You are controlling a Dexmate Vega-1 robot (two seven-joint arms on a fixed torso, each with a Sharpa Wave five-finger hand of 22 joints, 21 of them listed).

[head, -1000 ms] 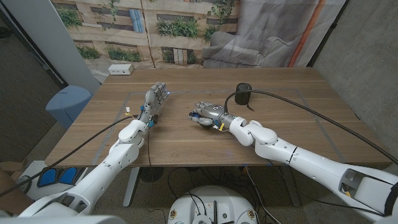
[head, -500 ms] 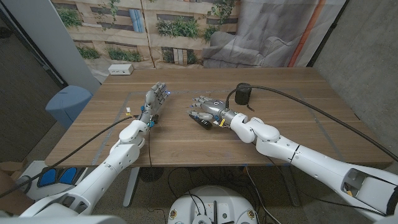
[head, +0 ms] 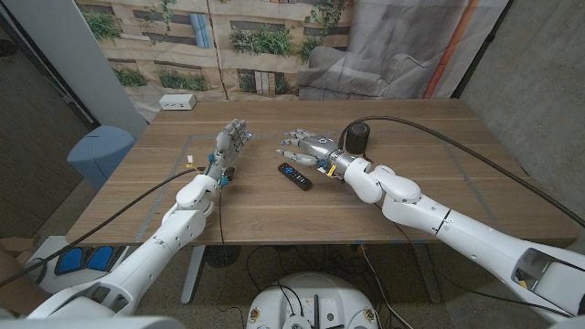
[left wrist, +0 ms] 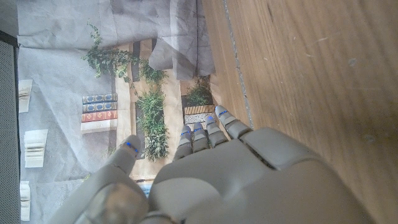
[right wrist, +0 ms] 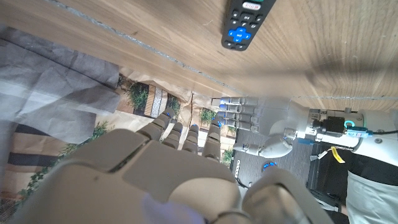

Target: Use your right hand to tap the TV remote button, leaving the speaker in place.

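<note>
TV remote now lies uncovered on the counter, just below the right hand, which has lifted off it and drawn back toward the speaker, fingers spread, holding nothing. Tap judged delivered; speaker unmoved. Left hand idle, released.

Table: brown wood grain, faint pale lines marked near its edges. TV remote: black, blue buttons and one green. Speaker: black. Right hand and left hand: grey, blue marks on fingertips. Box at far left corner: white.
</note>
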